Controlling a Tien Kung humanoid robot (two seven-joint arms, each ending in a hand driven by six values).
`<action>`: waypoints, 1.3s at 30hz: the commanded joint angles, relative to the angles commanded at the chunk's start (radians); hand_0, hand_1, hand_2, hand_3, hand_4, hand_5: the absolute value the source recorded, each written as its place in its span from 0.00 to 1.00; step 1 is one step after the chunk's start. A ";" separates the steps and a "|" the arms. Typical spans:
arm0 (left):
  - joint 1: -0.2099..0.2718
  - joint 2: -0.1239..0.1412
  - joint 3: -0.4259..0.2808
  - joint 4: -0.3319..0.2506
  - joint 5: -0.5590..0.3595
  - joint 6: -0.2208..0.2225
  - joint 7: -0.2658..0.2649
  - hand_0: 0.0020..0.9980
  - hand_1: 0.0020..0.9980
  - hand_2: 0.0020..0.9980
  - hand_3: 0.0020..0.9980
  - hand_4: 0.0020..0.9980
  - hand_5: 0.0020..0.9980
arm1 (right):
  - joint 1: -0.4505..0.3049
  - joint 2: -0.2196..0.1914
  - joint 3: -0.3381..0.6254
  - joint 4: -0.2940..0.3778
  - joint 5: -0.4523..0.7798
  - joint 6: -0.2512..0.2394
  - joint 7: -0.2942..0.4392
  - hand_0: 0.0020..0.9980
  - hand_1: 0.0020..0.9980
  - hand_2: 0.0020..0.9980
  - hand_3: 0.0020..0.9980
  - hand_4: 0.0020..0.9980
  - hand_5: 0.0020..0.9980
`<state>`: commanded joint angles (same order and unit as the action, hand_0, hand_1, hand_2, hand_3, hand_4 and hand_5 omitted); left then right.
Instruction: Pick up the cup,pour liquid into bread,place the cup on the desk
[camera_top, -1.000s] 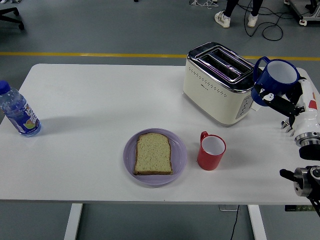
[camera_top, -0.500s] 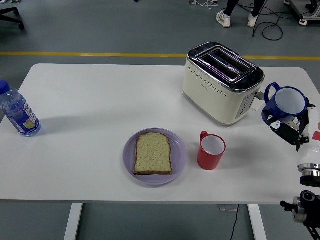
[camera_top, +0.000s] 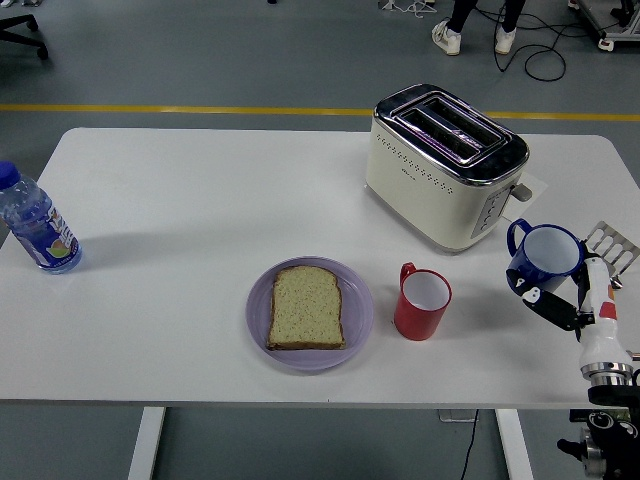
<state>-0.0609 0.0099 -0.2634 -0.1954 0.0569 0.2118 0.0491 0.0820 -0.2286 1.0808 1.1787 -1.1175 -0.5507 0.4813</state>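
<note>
A blue cup (camera_top: 546, 256) with a white inside is held upright at the table's right side, just right of the toaster's front corner. My right hand (camera_top: 572, 288) comes up from the lower right corner and is shut on it: black fingers (camera_top: 545, 304) wrap under its near side and a silver metal rack shows behind it. Whether the cup's base touches the table I cannot tell. A slice of bread (camera_top: 307, 307) lies flat on a lilac plate (camera_top: 358, 320) in the front middle. The left arm is out of view.
A red mug (camera_top: 422, 303) stands right of the plate, between the bread and the blue cup. A cream toaster (camera_top: 443, 165) sits behind it. A water bottle (camera_top: 36, 223) stands at the left edge. A person's feet (camera_top: 470, 35) show on the floor beyond the table.
My right hand has brought the blue cup down and toward the near edge, from beside the toaster's top to just right of its front corner. The cup has stayed about upright.
</note>
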 joint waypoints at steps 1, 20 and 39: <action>0.000 0.000 0.000 0.000 0.000 0.000 0.000 0.64 0.65 0.66 0.51 0.24 0.85 | 0.003 0.003 -0.003 -0.010 0.005 0.001 0.001 0.51 0.47 0.59 0.63 0.70 0.00; -0.014 -0.002 -0.017 -0.002 0.001 0.001 0.000 0.63 0.65 0.66 0.51 0.24 0.85 | 0.072 0.056 -0.043 -0.208 0.036 0.002 -0.011 0.54 0.49 0.62 0.75 0.72 0.00; -0.016 -0.003 -0.024 -0.002 0.003 0.001 0.000 0.63 0.65 0.66 0.51 0.24 0.85 | 0.068 0.052 -0.077 -0.235 0.047 -0.008 -0.013 0.56 0.50 0.66 0.85 0.75 0.01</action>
<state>-0.0772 0.0074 -0.2871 -0.1971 0.0601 0.2129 0.0489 0.1504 -0.1768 1.0037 0.9433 -1.0701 -0.5588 0.4688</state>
